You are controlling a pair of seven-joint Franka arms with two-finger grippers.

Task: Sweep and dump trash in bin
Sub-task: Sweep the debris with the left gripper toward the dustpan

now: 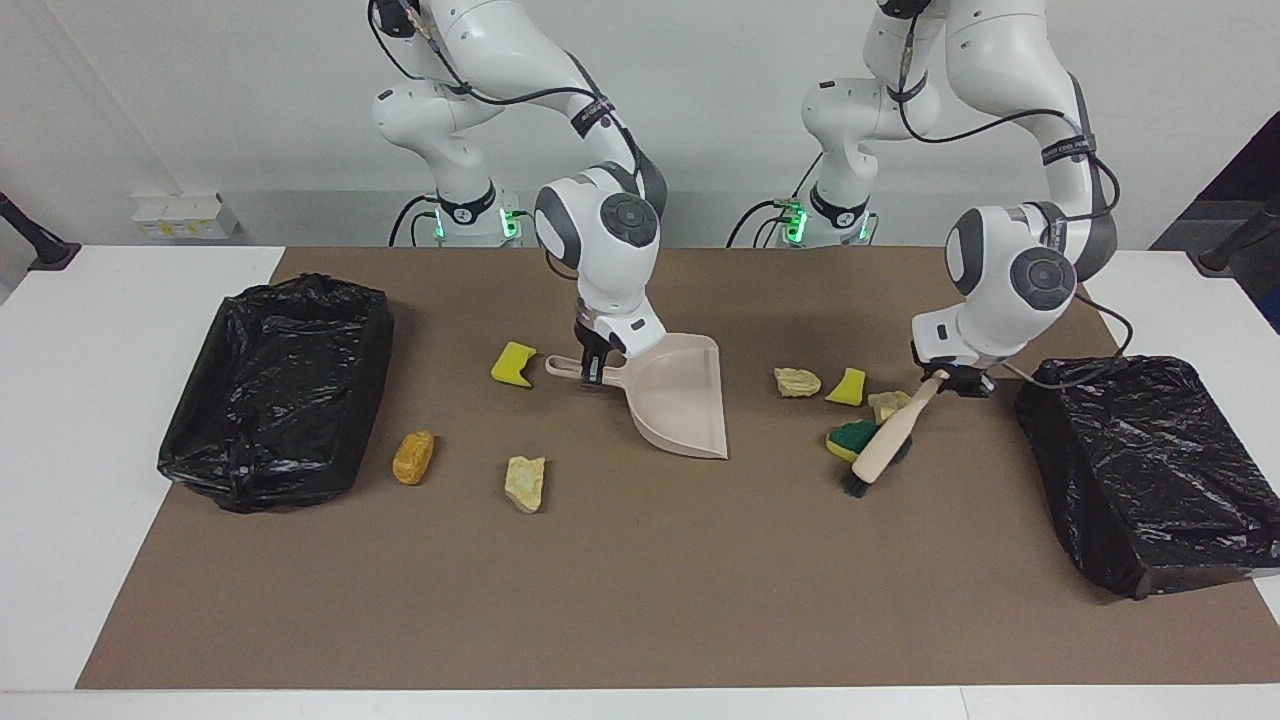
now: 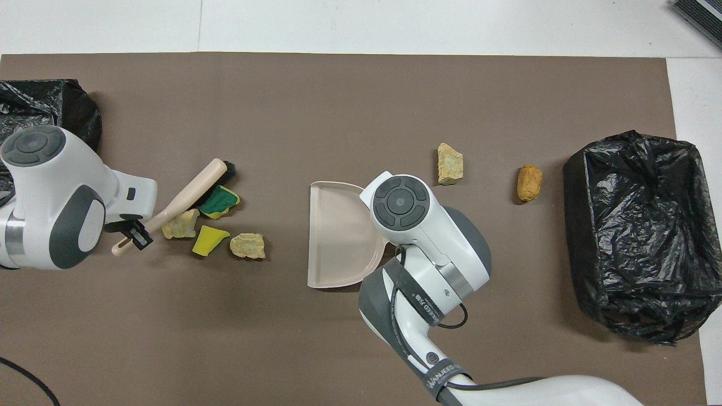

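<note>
A brown mat (image 1: pixel 640 600) covers the middle of a white table (image 1: pixel 60 560), and a black-lined bin stands at each end of it: right bin (image 1: pixel 275 390) at the right arm's end, left bin (image 1: pixel 1150 470) at the left arm's end.

Nearest to the robots lies a yellow wedge (image 1: pixel 513 364), just beside the dustpan's handle. The right gripper (image 1: pixel 592 368) is closed on this handle. The dustpan (image 1: pixel 680 400) sits in the middle of the mat with its mouth turned to the left arm's end, and it is empty.

Toward the left arm's end, four scraps lie close together: a beige chunk (image 1: pixel 797 381), a yellow bit (image 1: pixel 847 387), a pale chunk (image 1: pixel 887 403) and, a little farther from the robots, a green-topped sponge (image 1: pixel 852 438). The left gripper (image 1: pixel 950 380) is clamped on the end of the brush's handle. The brush (image 1: pixel 895 430) slants down over the pale chunk, and its bristles seem to touch the mat just beside the green-topped sponge.

Farthest from the robots, toward the right arm's end, are a stone chunk (image 1: pixel 525 483) and an orange lump (image 1: pixel 413 457), which is near the right bin.

I judge the task to be at its beginning. Both tools are in hand, but all seven scraps lie on the mat and none is in the dustpan. What the bins hold I cannot tell. The cluster of four looks like the first to sweep, as it lies between brush and dustpan. After that, three scattered scraps are left, and the dumping too.
</note>
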